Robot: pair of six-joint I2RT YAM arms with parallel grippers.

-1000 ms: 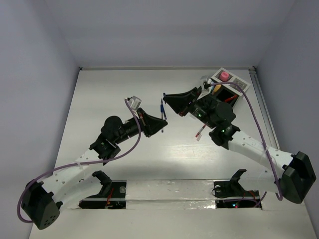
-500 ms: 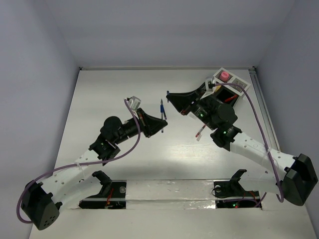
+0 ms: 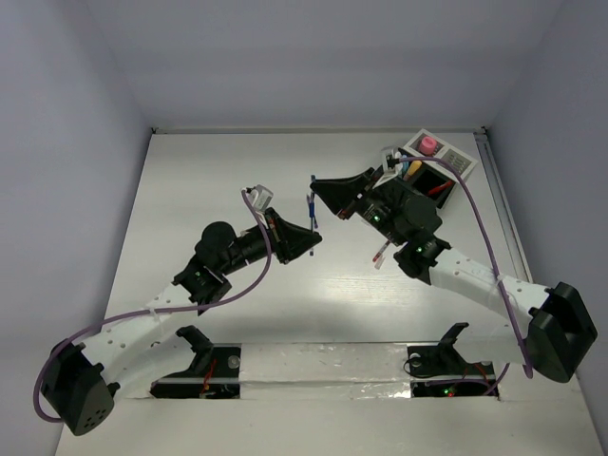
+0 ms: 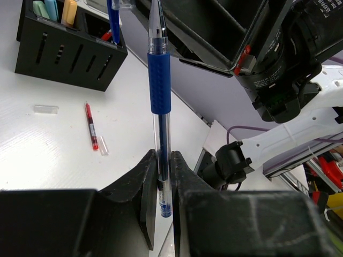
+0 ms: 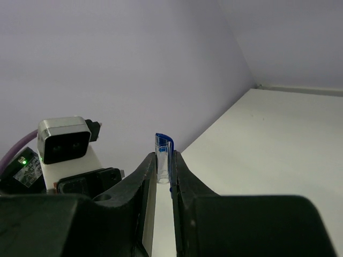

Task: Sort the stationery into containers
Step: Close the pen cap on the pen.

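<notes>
Over mid-desk, our left jaws are clamped on the blue pen (image 4: 159, 91), its long axis aimed at the right jaws, which pinch a clear cap (image 5: 163, 145) just past its tip; the organizer (image 4: 69, 56) stands beyond, nearer our right arm

Lavender walls (image 3: 313, 57), white table (image 3: 228, 161) — evenly lit
</notes>
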